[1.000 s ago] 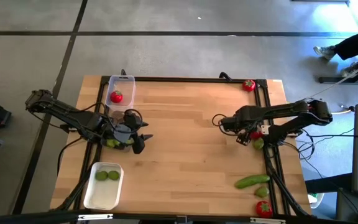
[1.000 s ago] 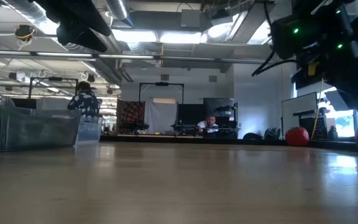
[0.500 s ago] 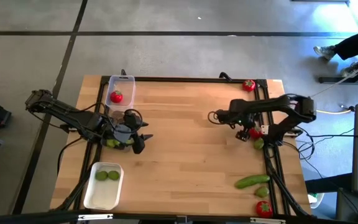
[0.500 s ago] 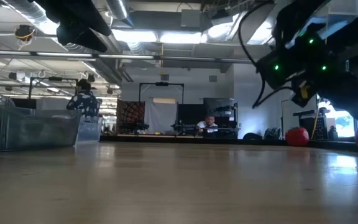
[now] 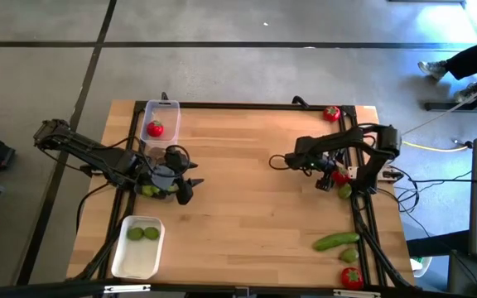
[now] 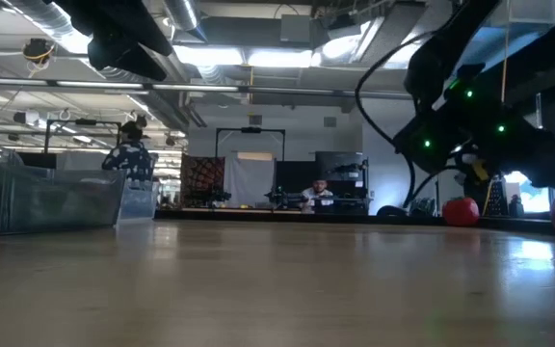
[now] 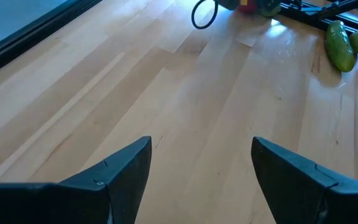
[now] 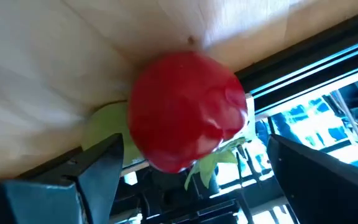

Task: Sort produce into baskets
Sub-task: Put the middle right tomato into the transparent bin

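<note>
From above, a pale wooden table (image 5: pixel 238 207) is standing on a grey concrete floor. A clear basket (image 5: pixel 161 121) at the far left corner is holding a tomato (image 5: pixel 155 128), and a white basket (image 5: pixel 138 247) at the near left is holding two limes (image 5: pixel 143 234). The left gripper (image 5: pixel 185 187) is hovering between those two baskets. The right gripper (image 5: pixel 338 170) is reaching over the table's right half. A cucumber (image 5: pixel 335 241) is lying near the right edge, and another tomato (image 5: pixel 331 113) is sitting at the far right corner.

At table height, a workshop with ceiling lights is showing behind the table, and a person (image 6: pixel 130 157) is standing far off.

In the left wrist view, the left gripper's fingers (image 7: pixel 120 171) are standing wide apart over bare wood, holding nothing.

In the right wrist view, the right gripper's fingers (image 8: pixel 98 171) are standing wide apart on either side of a red tomato (image 8: pixel 188 109); whether they are touching it cannot be told.
</note>
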You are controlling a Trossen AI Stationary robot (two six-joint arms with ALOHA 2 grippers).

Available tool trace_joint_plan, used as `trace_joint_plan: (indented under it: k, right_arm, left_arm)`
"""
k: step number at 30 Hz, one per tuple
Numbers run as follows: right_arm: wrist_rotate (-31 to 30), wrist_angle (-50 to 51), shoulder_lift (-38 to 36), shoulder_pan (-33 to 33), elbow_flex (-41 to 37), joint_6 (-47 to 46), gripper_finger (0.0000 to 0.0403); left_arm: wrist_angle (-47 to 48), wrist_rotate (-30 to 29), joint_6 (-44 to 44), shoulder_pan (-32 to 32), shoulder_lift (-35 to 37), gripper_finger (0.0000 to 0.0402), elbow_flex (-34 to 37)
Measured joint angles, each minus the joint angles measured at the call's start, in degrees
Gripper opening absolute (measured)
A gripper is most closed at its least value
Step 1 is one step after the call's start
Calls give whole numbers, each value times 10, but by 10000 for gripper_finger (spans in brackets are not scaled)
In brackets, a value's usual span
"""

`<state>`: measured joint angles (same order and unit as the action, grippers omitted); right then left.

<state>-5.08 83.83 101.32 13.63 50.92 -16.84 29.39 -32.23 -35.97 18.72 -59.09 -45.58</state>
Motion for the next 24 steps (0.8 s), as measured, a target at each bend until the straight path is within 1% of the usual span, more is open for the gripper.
trace_joint_plan:
  k: [6, 11, 14, 17, 20, 24]
  right_arm:
    - [-9, -7, 28, 0, 0, 8, 362]
    - [-9, -33, 44, 0, 0, 21, 362]
    - [-8, -35, 52, 0, 0, 21, 353]
    - [-2, -35, 55, 0, 0, 19, 322]
    - [1, -33, 55, 0, 0, 21, 278]
    - [-11, -31, 55, -1, 0, 28, 220]
  left_arm:
    - [0, 0, 2, 0, 0, 272, 0]
    - [0, 0, 3, 0, 0, 272, 0]
    - [0, 0, 3, 0, 0, 271, 0]
    - [0, 0, 4, 0, 0, 271, 0]
    - [0, 0, 4, 0, 0, 271, 0]
    - [0, 0, 7, 0, 0, 271, 0]
